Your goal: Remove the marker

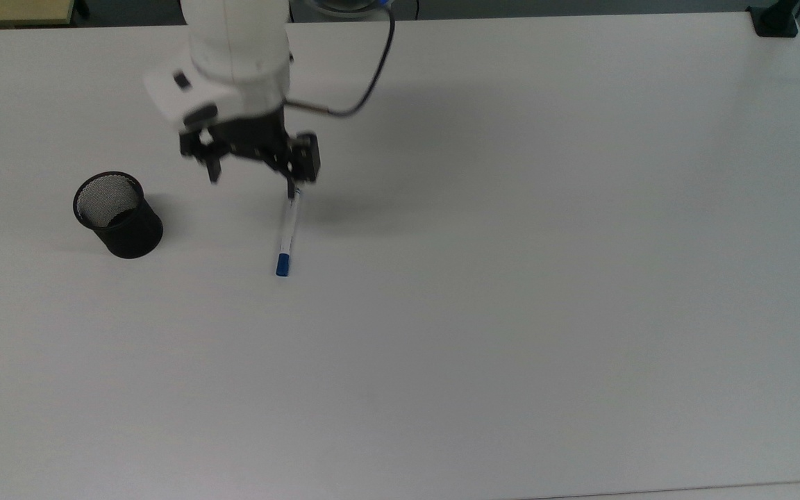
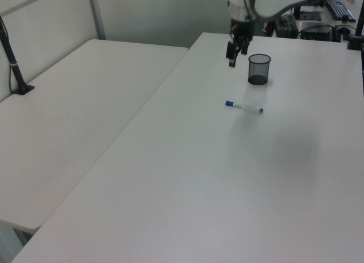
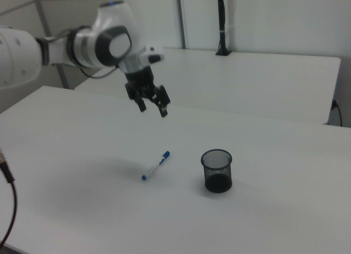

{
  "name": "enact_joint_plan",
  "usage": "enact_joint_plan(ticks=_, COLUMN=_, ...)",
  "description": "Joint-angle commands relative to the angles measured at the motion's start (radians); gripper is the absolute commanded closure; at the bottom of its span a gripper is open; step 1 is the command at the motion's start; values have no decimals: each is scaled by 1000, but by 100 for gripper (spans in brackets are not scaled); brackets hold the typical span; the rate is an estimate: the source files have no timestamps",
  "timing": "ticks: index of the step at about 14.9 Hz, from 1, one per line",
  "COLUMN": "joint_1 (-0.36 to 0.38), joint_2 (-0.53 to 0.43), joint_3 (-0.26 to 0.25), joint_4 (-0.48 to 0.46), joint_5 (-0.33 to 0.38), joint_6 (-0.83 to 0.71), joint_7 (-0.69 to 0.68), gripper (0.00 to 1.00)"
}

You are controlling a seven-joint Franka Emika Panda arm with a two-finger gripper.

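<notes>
We see the marker [image 1: 287, 232] lying flat on the white bench [image 1: 511, 278], out of the black mesh cup [image 1: 118, 215] and a little to the top view's right of it, while our tool [image 1: 253, 173] hangs above with its fingers spread wide, holding nothing.

A plain white worktop [image 1: 546, 292] carries two things. The marker [image 1: 287, 232] lies flat on it, blue cap toward the top view's near edge. The black mesh cup [image 1: 117, 214] stands upright near the top view's left edge, apart from the marker.
</notes>
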Motion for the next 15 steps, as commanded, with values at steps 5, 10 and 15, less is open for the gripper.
enact_joint_plan(ticks=5, joint_1=-26, joint_2=-276, joint_3=-3, joint_4=-44, joint_5=89, joint_6=-305, joint_7=17, gripper=0)
enact_joint_plan(ticks=10, joint_1=-28, joint_2=-330, joint_3=-19, joint_4=-98, joint_5=158, joint_6=-328, joint_7=-107, gripper=0)
enact_joint_plan(ticks=15, joint_1=-28, joint_2=-305, joint_3=-39, joint_4=-89, joint_5=181, joint_6=-183, joint_7=-176, gripper=0)
